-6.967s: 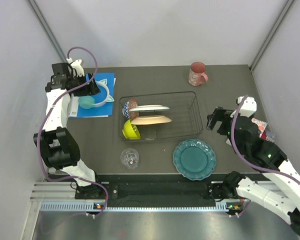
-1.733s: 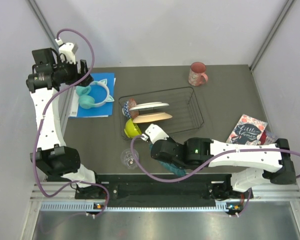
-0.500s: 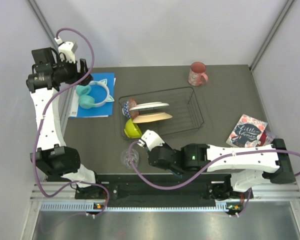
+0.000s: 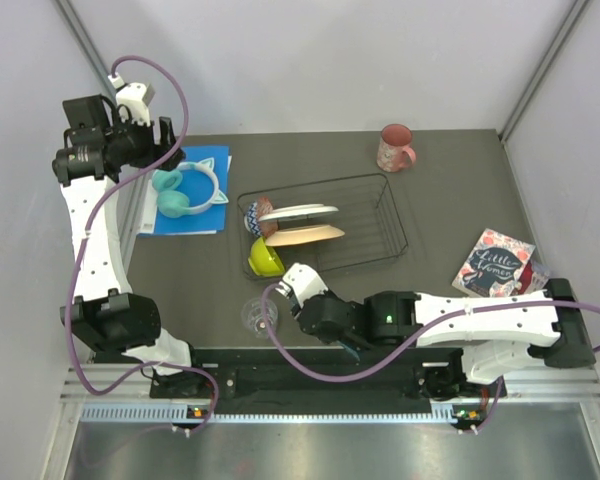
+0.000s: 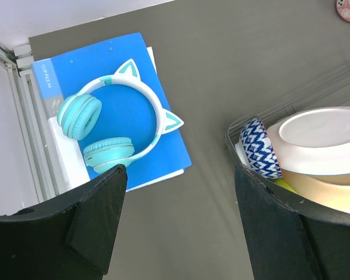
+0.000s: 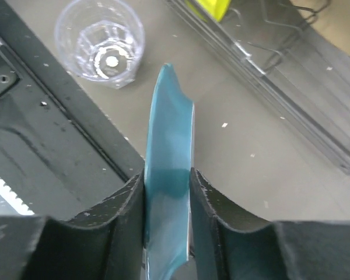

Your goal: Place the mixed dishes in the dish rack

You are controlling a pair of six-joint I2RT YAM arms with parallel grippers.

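Four dishes (image 4: 298, 212) in black wire dish rack (image 4: 398, 232); right tool (image 6: 167, 192) clamps teal scalloped plate (image 6: 168, 134); left tool (image 5: 178, 172) apart. Pink mug (image 4: 394, 148), small clear glass (image 4: 258, 316) not yet loaded.

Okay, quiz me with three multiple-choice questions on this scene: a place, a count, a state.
1. Where is the pink mug? A in the dish rack; B on the table beyond the rack; C in the left jaws.
2. How many plates are in the rack? A one; B four; C two.
3. The teal scalloped plate is: A clamped edge-on in the right jaws; B flat on the table; C racked.
B, it stands by the far edge; C, white plate and cream plate; A, right wrist view shows it pinched.
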